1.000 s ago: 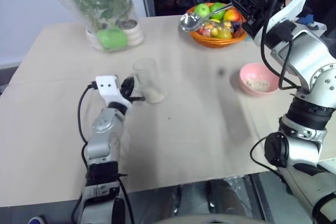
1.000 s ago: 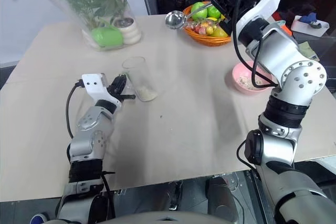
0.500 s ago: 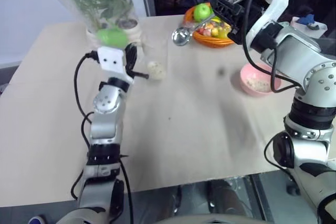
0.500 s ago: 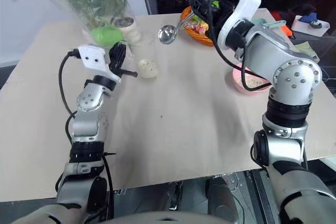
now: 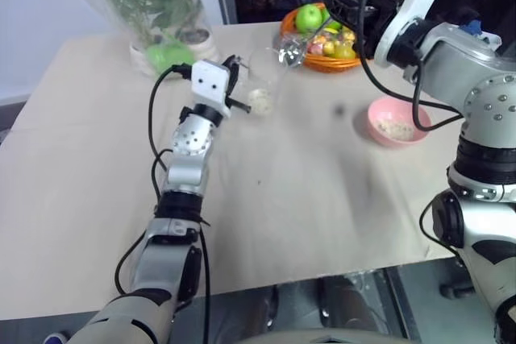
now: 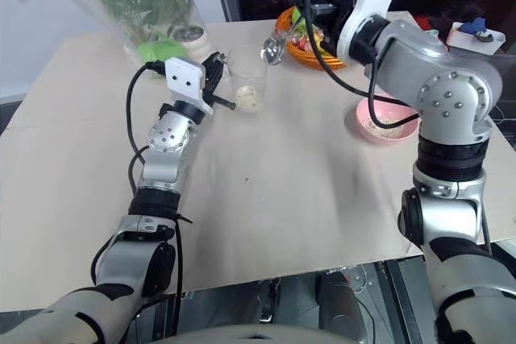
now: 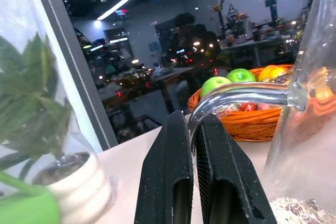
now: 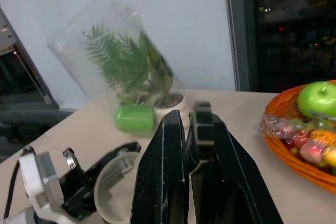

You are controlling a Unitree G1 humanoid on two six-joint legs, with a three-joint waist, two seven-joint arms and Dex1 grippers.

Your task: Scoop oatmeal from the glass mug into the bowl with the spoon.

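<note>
- Gripping the glass mug (image 6: 247, 78) by its side handle, the left gripper (image 6: 216, 78) has its two black fingers (image 7: 165, 182) pressed together around the clear handle loop; the mug hangs above the table (image 6: 266, 199), tilted, in front of the plant vase (image 5: 145, 6).
- A small heap of oatmeal (image 6: 249, 101) sits in the bottom of the mug.
- The right gripper (image 5: 343, 15) is clamped on the handle of the spoon (image 5: 290, 52), its fingers (image 8: 163, 182) closed tight; the spoon's rounded end sits at the mug's rim, just in front of the orange fruit basket (image 5: 326, 38).
- The pink bowl (image 5: 395, 122) rests on the table to the robot's right, well apart from the mug, with some oat flakes already inside.
- A green cup (image 8: 135, 117) lies by the vase.
</note>
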